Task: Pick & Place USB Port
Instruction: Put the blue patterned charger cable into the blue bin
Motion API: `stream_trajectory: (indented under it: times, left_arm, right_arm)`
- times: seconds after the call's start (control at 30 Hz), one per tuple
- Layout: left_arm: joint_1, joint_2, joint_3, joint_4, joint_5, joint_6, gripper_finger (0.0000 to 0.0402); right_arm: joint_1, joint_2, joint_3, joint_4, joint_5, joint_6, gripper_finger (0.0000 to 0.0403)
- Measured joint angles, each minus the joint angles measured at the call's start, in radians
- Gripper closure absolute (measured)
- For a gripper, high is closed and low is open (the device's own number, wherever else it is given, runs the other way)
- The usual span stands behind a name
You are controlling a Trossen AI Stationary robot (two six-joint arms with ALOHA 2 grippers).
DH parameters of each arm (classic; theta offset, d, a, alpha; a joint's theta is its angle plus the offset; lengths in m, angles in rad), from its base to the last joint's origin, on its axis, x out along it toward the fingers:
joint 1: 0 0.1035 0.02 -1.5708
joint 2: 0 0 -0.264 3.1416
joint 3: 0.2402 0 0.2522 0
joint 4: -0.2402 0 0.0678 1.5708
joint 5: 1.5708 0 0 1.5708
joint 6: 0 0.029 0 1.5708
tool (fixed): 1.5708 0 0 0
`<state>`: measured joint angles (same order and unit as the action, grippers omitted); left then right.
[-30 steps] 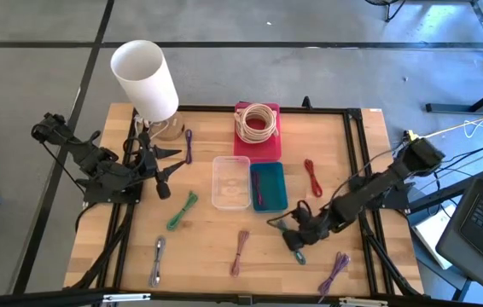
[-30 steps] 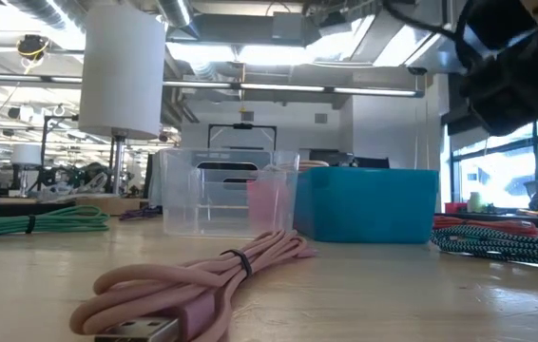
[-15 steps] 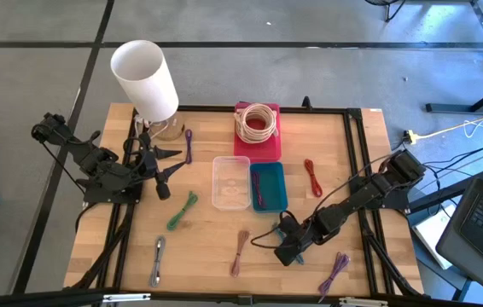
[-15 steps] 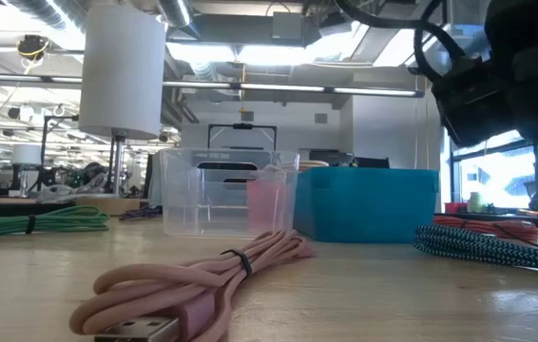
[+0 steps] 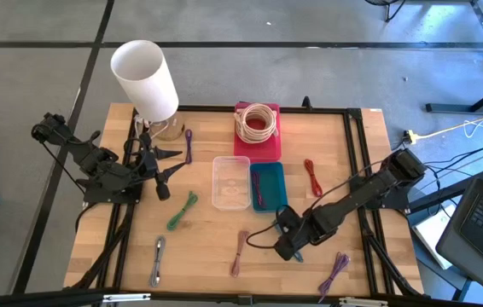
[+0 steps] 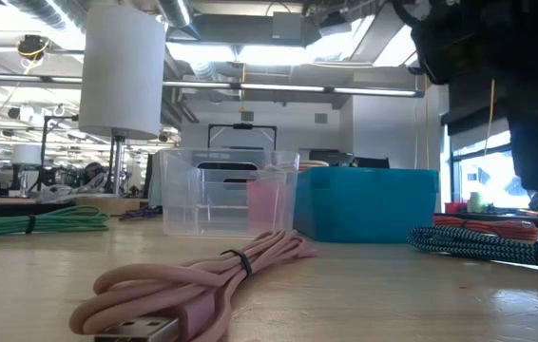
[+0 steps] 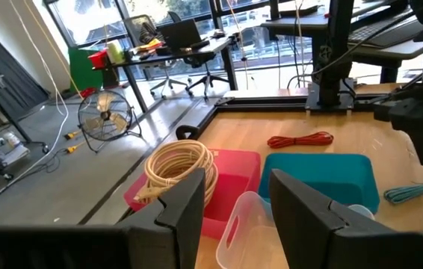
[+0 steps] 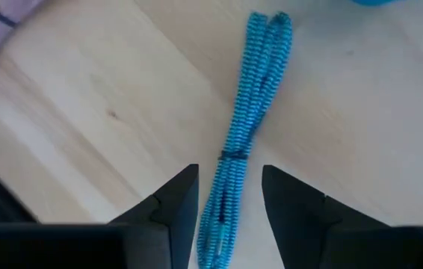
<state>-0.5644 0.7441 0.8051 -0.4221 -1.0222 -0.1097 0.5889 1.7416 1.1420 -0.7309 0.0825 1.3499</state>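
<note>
Right now, reading from my end outward:
Progress: I judge the pick has not happened yet; nothing is lifted, and the whole carry and drop is left to do.
Right pincer: my right pincer point(image 8: 229, 196) hangs just above the blue braided cable point(image 8: 243, 131), fingers parted to either side of it, holding nothing as far as I can see.
Cable position: it lies flat on the tabletop point(image 5: 207, 247) near the front edge, just in front of the blue bin point(image 5: 269, 186); in the high view the arm covers nearly all of it.
Cable axis: in the right wrist view its long axis runs straight ahead between my two fingers, a folded bundle tied with a small band at mid-length, its far end toward the blue bin.
Plug end: I cannot tell which end carries the plug.
Other cables: pink cable point(image 5: 240, 252), purple cable point(image 5: 335, 273), green cable point(image 5: 183, 211) and red cable point(image 5: 312, 176) lie loose, well apart.
Bins: clear bin point(image 5: 230, 182) touches the blue bin, which already holds a dark reddish cable.
Left pincer: my left pincer point(image 7: 234, 209) waits at the left side, fingers parted and empty.
</note>
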Motion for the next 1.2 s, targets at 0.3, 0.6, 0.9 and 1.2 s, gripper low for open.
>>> stream_trajectory:
  times: [0.3,0.6,0.9,1.2]
  left_arm:
    - [0.0,0.0,0.0,0.0,0.0,0.0,0.0258]
    - [0.0,0.0,0.0,-0.001,0.0,0.0,0.0258]
    - [0.0,0.0,0.0,-0.005,0.0,0.001,0.0258]
    - [0.0,0.0,0.0,-0.014,-0.001,0.001,0.0258]
  right_arm:
    - [-0.013,0.028,-0.004,-0.014,-0.012,-0.024,0.0251]
    - [-0.012,0.119,-0.004,0.023,-0.058,-0.026,0.0251]
    - [-0.012,0.161,0.0,0.024,-0.056,-0.022,0.0297]
    - [-0.013,0.163,0.038,-0.041,-0.057,0.052,0.0382]
